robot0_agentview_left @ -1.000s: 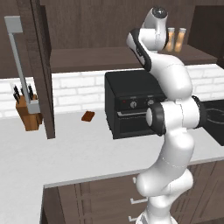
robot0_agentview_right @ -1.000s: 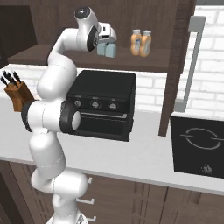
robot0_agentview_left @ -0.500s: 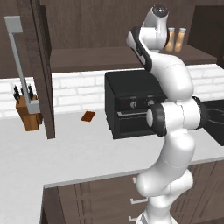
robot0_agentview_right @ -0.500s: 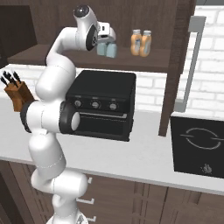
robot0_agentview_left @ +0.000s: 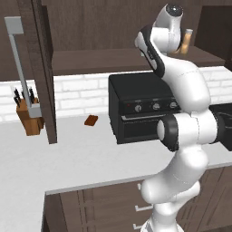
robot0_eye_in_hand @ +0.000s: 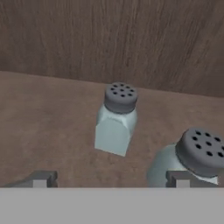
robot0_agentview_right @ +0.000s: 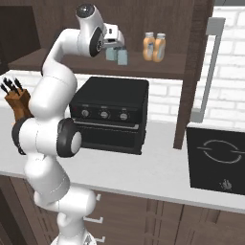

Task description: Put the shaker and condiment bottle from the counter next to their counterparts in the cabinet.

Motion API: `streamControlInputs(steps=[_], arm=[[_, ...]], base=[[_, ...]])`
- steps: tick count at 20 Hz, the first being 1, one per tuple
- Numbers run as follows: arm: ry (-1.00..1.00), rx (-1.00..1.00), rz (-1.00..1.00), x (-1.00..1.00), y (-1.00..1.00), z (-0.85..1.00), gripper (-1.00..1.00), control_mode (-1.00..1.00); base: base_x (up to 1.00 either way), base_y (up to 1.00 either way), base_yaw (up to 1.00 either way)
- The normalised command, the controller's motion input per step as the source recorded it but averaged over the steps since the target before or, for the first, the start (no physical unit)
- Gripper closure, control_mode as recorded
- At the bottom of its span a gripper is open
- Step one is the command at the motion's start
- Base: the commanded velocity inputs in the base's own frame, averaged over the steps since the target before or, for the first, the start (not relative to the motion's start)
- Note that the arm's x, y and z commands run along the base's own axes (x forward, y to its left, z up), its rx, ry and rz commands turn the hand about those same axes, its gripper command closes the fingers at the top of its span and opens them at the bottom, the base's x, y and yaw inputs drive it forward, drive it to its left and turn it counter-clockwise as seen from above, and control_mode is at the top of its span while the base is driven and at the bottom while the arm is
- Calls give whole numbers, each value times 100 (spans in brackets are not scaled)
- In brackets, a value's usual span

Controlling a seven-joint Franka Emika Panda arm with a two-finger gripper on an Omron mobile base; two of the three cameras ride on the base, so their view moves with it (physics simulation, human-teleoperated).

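The near shaker (robot0_eye_in_hand: 192, 164) is running off the hand view's right edge — its base is hiding behind a fingertip (robot0_eye_in_hand: 181, 178). In the left base view, the arm is covering one of the amber bottles (robot0_agentview_left: 185, 43) — the other is in view.

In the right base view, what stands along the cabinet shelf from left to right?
Two shakers, side by side, → two amber bottles, side by side, → cabinet door with grey handle.
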Motion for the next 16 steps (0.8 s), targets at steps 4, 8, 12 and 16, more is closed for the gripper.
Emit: streamControlInputs(steps=[4,8,12,16], arm=[[-3,4,0,-66,0,0,-100,-100],[-5,5,0,-78,0,0,-100,-100],[-5,6,0,-83,0,0,-100,-100],[-7,5,0,-83,0,0,-100,-100]], base=[[0,0,0],[0,0,0],[0,0,0],[0,0,0]])
